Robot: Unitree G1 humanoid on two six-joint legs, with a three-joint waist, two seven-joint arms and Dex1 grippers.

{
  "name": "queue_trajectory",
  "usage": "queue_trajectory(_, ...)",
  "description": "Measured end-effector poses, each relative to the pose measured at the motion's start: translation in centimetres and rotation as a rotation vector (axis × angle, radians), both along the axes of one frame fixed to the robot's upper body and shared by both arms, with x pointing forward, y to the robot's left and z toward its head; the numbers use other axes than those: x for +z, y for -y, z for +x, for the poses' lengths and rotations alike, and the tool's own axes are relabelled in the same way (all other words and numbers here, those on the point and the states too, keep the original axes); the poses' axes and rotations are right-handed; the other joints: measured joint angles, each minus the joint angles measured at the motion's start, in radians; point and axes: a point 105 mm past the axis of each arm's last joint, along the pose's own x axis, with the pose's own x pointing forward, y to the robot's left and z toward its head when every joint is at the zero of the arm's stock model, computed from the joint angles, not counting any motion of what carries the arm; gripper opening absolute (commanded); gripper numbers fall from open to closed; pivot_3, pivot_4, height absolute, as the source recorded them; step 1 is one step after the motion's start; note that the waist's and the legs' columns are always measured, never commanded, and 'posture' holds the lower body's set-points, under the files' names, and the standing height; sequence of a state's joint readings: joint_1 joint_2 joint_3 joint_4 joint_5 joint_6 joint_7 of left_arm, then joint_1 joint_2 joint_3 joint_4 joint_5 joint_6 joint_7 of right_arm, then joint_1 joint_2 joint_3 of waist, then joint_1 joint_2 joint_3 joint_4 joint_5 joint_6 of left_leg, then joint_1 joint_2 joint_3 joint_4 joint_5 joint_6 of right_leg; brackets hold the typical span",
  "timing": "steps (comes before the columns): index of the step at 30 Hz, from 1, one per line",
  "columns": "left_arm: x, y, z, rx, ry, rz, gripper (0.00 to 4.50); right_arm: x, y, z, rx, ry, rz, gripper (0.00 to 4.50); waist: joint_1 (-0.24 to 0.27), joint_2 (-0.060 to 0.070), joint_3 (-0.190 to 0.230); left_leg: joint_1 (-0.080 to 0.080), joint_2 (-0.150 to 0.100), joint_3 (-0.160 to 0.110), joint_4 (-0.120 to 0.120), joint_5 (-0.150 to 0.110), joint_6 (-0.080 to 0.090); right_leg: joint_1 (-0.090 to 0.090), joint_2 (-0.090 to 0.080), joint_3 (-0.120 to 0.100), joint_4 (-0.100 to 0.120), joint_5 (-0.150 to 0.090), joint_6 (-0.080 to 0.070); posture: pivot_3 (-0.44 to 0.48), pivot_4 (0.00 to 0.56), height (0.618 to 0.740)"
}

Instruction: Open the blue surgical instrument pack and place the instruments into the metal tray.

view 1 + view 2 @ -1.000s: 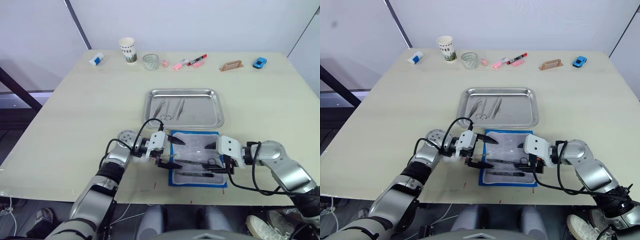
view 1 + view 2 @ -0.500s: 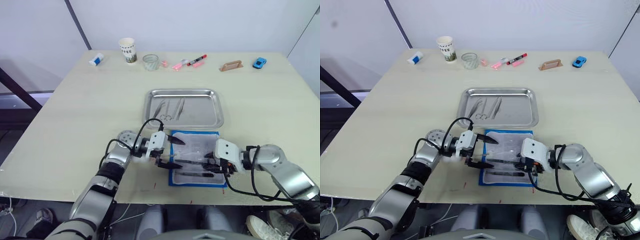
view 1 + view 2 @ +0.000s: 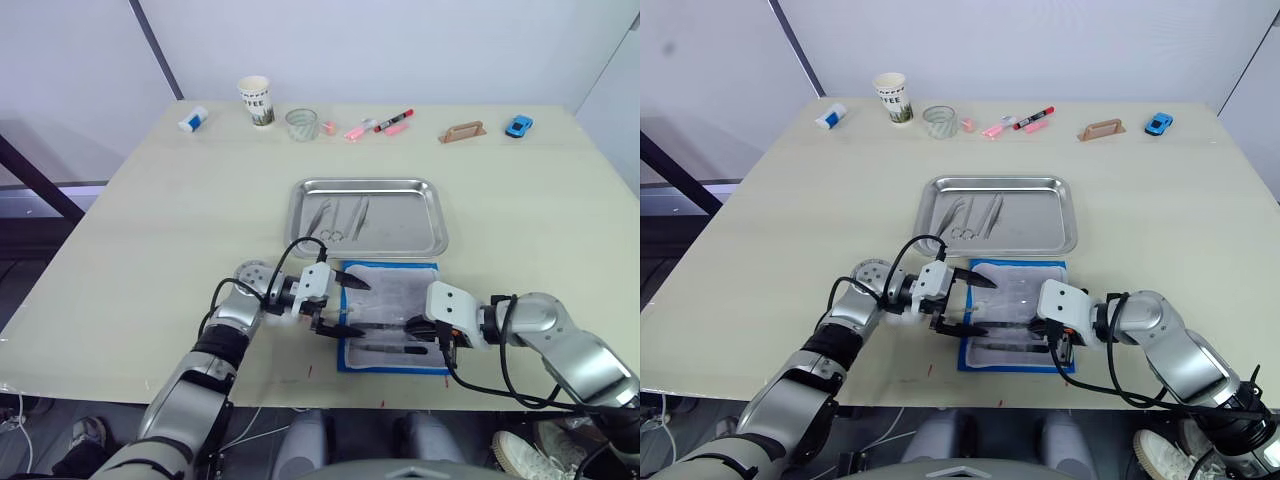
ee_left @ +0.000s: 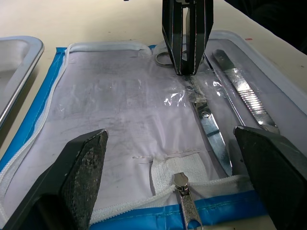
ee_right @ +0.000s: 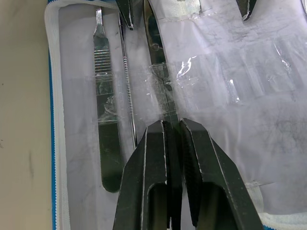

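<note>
Beige table [image 3: 150, 220], one tray [image 3: 430, 235], three instruments [image 3: 338, 217], right fingers [image 5: 199, 158] pinching scissors [image 4: 208, 127], left fingers [image 4: 84, 167] spread empty

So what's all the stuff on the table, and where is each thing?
Metal tray: one, shiny steel, mid-table.
Instruments in tray: a few, silvery, its left part.
Blue surgical instrument pack: one, open, pale lining, in front of the tray.
Scissors: one, silvery, in the pack.
Scalpel handle: one, silvery, in the pack.
Paper cup: one, white, far edge.
Glass: one, clear, beside the cup.
Markers: pink and red, far edge.
Toy car: one, blue, far right.
Left pincer: open, over the pack.
Right pincer: shut on the scissors.
</note>
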State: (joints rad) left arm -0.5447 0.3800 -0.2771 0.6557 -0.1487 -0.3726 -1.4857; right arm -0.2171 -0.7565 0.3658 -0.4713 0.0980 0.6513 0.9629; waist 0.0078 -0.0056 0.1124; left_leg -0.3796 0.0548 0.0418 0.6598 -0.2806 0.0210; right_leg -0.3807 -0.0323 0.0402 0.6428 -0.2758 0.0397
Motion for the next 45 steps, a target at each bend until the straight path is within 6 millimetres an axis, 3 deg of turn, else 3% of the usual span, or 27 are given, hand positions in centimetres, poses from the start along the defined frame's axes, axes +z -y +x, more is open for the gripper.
queue_trajectory(29,0.0,0.3,0.0,-0.001,0.004,-0.007,4.50,1.4,1.5,-0.5,-0.043,-0.018,-0.184,0.08,0.005,0.000,0.001,-0.002,0.000,0.000,-0.002,0.000,0.000,-0.001,-0.004,-0.001,-0.002,0.000,0.000,0.000,0.150,0.740)
queue_trajectory(37,0.0,0.4,-0.1,-0.001,0.004,-0.009,4.50,1.8,3.9,-0.3,-0.063,-0.006,-0.230,0.08,0.006,-0.001,0.002,-0.002,0.000,0.000,-0.002,0.000,0.000,-0.001,-0.004,-0.001,-0.003,0.000,0.001,0.000,0.150,0.740)
queue_trajectory(45,-0.1,0.4,-0.1,0.001,0.004,-0.010,4.50,3.0,7.9,0.1,-0.109,0.013,-0.276,0.08,0.006,0.000,0.003,-0.001,0.000,0.001,-0.003,0.000,0.000,-0.001,-0.005,-0.001,-0.003,-0.001,0.001,0.000,0.150,0.740)
